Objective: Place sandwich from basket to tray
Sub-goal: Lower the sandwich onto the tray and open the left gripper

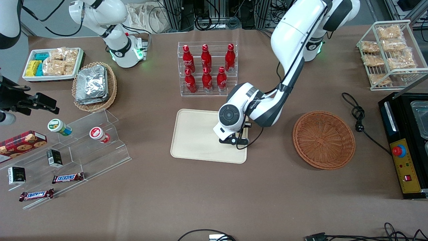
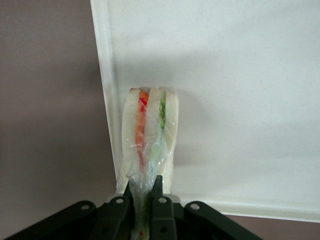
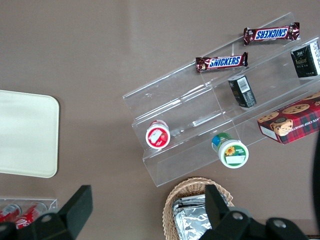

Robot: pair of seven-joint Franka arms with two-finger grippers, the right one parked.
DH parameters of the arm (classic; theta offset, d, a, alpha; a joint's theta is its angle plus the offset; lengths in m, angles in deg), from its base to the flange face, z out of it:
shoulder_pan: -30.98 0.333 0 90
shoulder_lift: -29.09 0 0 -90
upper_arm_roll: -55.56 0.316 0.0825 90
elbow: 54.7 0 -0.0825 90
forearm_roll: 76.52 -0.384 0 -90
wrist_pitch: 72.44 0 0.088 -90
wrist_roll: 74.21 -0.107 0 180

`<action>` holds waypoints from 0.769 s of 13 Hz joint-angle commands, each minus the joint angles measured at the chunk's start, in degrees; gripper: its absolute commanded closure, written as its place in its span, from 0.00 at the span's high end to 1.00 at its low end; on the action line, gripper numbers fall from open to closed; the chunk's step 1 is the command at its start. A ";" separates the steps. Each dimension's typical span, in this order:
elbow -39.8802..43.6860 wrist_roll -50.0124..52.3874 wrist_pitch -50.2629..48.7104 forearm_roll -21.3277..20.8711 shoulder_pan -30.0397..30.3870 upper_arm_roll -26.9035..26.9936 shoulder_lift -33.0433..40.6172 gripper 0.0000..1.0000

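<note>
Tray: the flat cream-beige rectangular plastic tray (image 1: 195, 139) lies mid-table; most of its floor is bare, leaving open room toward the parked arm's end.
End effector: the left arm's black two-finger end effector (image 1: 234, 140) hangs low over the tray's edge nearest the basket, its fingers (image 2: 161, 206) pressed onto the clear wrap of the sandwich.
Sandwich: the small triangular wedge sandwich of pale bread with orange-red and green filling (image 2: 150, 137) stands on edge just inside the tray's raised rim (image 2: 106, 100), apparently touching the floor, though contact is hard to confirm.
Basket: the round reddish-brown woven wicker basket (image 1: 323, 140) sits toward the working arm's end, well apart from the tray, with nothing in it.
Progress: the carry looks done; release and withdrawal remain.
Edges: the sandwich is close to the rim and near a corner, so a nudge inward would be safer.
Room: upward retreat looks free; the rack of red bottles (image 1: 207, 68) stands farther from the front camera.
</note>
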 commanded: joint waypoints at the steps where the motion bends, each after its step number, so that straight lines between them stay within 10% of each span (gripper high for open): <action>1: 2.60 3.67 -0.56 0.73 -0.37 0.84 -0.41 1.00; 10: 2.74 6.56 -3.01 -0.42 8.41 2.69 11.85 1.00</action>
